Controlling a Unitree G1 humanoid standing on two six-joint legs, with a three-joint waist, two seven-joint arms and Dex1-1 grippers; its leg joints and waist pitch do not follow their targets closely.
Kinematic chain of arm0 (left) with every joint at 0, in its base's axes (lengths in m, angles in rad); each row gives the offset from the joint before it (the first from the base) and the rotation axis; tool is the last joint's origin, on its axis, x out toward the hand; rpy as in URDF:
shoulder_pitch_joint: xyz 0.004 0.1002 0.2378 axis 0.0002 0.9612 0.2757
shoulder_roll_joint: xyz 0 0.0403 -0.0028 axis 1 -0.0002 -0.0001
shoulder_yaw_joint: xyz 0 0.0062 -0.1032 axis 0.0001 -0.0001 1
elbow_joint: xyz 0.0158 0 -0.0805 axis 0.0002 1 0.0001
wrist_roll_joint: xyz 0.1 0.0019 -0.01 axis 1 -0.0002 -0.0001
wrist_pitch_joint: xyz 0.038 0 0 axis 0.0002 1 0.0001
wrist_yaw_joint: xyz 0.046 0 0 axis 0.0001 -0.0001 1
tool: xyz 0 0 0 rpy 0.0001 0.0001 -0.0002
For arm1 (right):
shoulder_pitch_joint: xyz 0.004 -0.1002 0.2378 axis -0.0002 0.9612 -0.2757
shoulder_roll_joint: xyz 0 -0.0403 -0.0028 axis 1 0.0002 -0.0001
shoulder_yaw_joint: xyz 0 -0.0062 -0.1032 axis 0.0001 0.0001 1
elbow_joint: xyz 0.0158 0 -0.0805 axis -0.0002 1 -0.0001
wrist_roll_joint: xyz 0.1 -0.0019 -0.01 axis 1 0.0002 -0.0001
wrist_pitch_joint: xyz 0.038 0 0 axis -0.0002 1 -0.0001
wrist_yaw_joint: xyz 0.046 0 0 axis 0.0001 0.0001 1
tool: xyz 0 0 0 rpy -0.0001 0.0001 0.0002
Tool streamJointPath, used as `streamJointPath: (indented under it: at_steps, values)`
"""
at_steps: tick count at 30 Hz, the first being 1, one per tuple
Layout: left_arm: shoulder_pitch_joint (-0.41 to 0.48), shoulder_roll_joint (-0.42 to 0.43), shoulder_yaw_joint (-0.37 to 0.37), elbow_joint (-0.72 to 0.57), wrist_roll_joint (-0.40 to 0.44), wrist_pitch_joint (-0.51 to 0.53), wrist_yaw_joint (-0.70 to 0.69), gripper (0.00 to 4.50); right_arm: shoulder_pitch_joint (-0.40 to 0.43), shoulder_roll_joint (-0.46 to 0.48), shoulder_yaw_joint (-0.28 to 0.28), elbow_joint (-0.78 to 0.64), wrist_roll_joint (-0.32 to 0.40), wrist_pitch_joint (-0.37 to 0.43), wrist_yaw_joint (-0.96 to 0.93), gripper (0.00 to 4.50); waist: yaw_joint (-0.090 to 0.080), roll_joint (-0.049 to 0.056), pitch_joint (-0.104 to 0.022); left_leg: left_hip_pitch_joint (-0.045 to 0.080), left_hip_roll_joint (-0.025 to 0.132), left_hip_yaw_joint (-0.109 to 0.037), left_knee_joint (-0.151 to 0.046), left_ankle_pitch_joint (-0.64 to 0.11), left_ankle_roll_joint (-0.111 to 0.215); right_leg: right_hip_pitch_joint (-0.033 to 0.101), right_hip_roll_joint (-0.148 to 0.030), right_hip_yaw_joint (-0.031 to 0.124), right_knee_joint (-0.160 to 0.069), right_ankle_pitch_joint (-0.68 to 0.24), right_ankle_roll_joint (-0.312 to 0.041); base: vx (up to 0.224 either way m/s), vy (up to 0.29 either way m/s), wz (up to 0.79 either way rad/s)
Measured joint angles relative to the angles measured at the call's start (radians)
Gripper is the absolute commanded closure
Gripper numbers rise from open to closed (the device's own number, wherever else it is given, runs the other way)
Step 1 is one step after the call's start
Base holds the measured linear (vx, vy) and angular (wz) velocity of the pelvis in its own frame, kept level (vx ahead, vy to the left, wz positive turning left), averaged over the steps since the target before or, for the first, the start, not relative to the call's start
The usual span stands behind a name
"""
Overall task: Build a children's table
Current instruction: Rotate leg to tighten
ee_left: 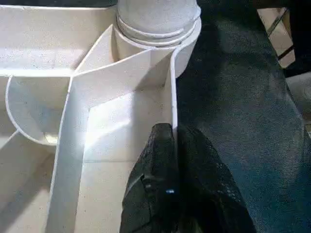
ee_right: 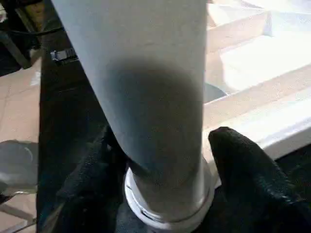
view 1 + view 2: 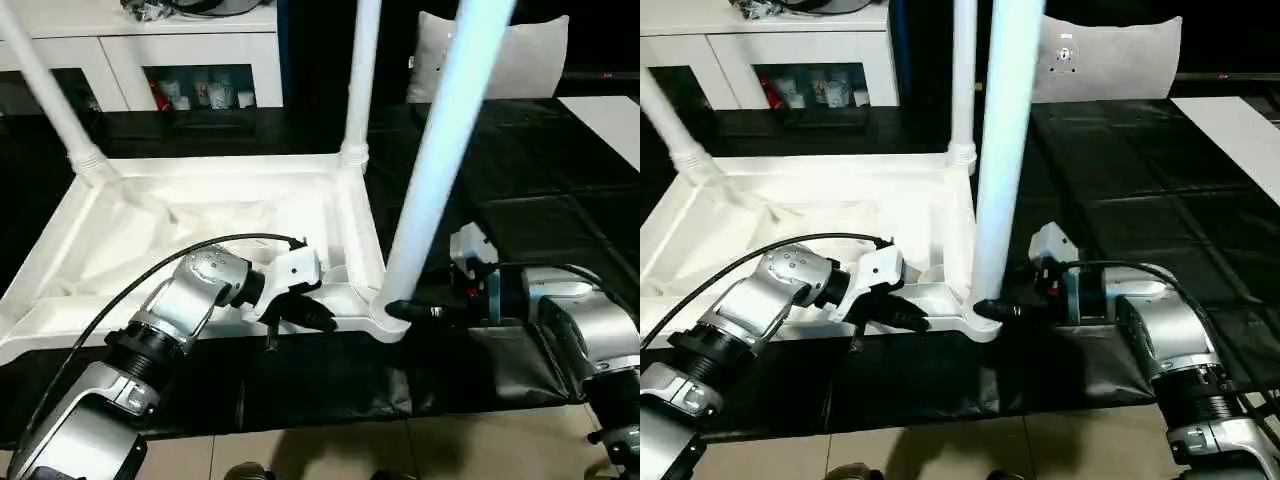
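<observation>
The children's table lies upside down on a black mat, its ribbed white top (image 3: 200,230) facing up. Three white legs stand in corner sockets: two far ones (image 3: 362,80) (image 3: 50,90) and a near one (image 3: 440,150) at the front right corner. My left gripper (image 3: 318,318) is shut on the thin front rim (image 1: 172,97) just left of that corner. My right gripper (image 3: 400,310) reaches in from the right at the near leg's base (image 2: 160,121). Its fingers (image 2: 243,165) straddle the leg just above the collar, with a gap on one side.
White glass-door cabinets (image 3: 200,50) stand behind the table. A white pillow (image 3: 530,50) is at the back right. The black mat (image 3: 520,180) covers the work table, and a white panel (image 3: 610,115) lies at its right edge. Tiled floor (image 3: 300,450) shows in front.
</observation>
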Motion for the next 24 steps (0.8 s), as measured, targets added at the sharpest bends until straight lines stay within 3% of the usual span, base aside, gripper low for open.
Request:
streamJointPath:
  at_steps: [4, 12, 18, 22, 24]
  values:
    - [0.0, -0.003, -0.001, 0.001, 0.0, -0.005, 0.0, 4.5, 0.0, 0.0, 0.006, 0.0, 0.0, 0.0, 0.009, 2.39, 0.002, 0.0, 0.0, 0.0, 0.0, 0.0, 0.001, 0.0, 0.0, 0.0, 0.0, 0.0, 0.0, 0.0, 0.001, 0.0, 0.0, 0.0]
    - [0.008, -0.016, 0.016, -0.005, -0.01, 0.038, 0.011, 4.5, 0.005, 0.027, -0.008, -0.01, 0.012, 0.051, -0.025, 2.55, 0.001, -0.001, -0.001, -0.001, 0.0, 0.0, 0.001, 0.0, 0.0, 0.001, 0.0, 0.0, 0.001, 0.001, 0.0, 0.0, 0.0, 0.0]
    - [0.007, -0.059, 0.068, -0.006, 0.009, 0.162, 0.16, 4.5, -0.009, 0.133, -0.051, -0.008, -0.022, 0.117, -0.269, 2.56, -0.031, -0.003, -0.002, 0.002, 0.0, 0.0, 0.002, 0.0, -0.006, 0.004, 0.0, 0.001, 0.001, 0.0, 0.006, 0.0, 0.0, 0.0]
    - [-0.024, -0.174, 0.131, 0.009, 0.039, 0.315, 0.383, 4.5, -0.077, 0.283, -0.109, 0.009, -0.093, 0.229, -0.603, 2.56, -0.069, -0.004, -0.001, 0.004, 0.0, 0.0, 0.003, 0.002, -0.009, 0.005, 0.0, 0.0, -0.002, 0.001, 0.007, 0.0, 0.0, 0.0]
    - [-0.028, -0.209, 0.139, 0.011, 0.039, 0.337, 0.437, 4.5, -0.089, 0.306, -0.121, 0.018, -0.108, 0.235, -0.672, 2.56, -0.074, -0.004, -0.001, 0.003, 0.0, 0.0, 0.003, 0.002, -0.009, 0.005, 0.0, 0.0, -0.002, 0.001, 0.007, 0.0, 0.0, 0.0]
